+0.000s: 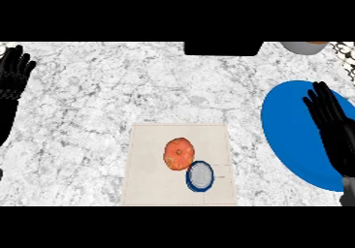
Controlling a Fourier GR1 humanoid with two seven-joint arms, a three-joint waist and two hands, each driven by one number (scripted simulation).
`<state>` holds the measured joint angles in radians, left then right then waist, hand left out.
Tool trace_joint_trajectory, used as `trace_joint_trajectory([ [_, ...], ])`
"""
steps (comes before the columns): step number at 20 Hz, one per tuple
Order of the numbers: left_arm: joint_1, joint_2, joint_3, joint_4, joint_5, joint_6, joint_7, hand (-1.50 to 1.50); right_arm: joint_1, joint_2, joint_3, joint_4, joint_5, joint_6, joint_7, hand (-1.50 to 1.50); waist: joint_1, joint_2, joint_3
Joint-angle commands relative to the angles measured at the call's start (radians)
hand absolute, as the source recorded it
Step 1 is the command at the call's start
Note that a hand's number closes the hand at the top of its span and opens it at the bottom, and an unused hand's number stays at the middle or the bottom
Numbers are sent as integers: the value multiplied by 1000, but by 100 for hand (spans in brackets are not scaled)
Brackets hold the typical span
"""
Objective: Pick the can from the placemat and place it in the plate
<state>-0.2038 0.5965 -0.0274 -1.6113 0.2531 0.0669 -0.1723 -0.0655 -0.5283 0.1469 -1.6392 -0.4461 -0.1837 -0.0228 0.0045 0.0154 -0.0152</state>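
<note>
**Can upright on the placemat, both hands away from it**

The can (200, 176) stands on end near the lower right corner of the placemat (148, 169), just beside an orange fruit (179, 153). Its long axis points straight up at the view, so only the round lid shows (the sides are hidden). Well to its right, the right hand (342, 145), fingers straight and spread, lies over the blue plate (288, 126), which the view's edge cuts off. The left hand (11, 75) rests open at the desk's (102, 106) upper left.

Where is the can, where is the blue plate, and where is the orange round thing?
can (200, 175): head view, on its grey top.
blue plate (286, 128): head view, on its bare left part.
orange round thing (178, 154): head view, on its middle.
</note>
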Motion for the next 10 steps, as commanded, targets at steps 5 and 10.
trace_joint_trajectory([
  [5,204,-187,-101,201,47,83,205,0,-38,-38,-95,-187,135,-249,51,150,-53,-18,7],
  [10,275,-259,-141,221,90,85,253,0,134,-78,-128,-149,388,-531,122,-150,-100,-29,7],
])
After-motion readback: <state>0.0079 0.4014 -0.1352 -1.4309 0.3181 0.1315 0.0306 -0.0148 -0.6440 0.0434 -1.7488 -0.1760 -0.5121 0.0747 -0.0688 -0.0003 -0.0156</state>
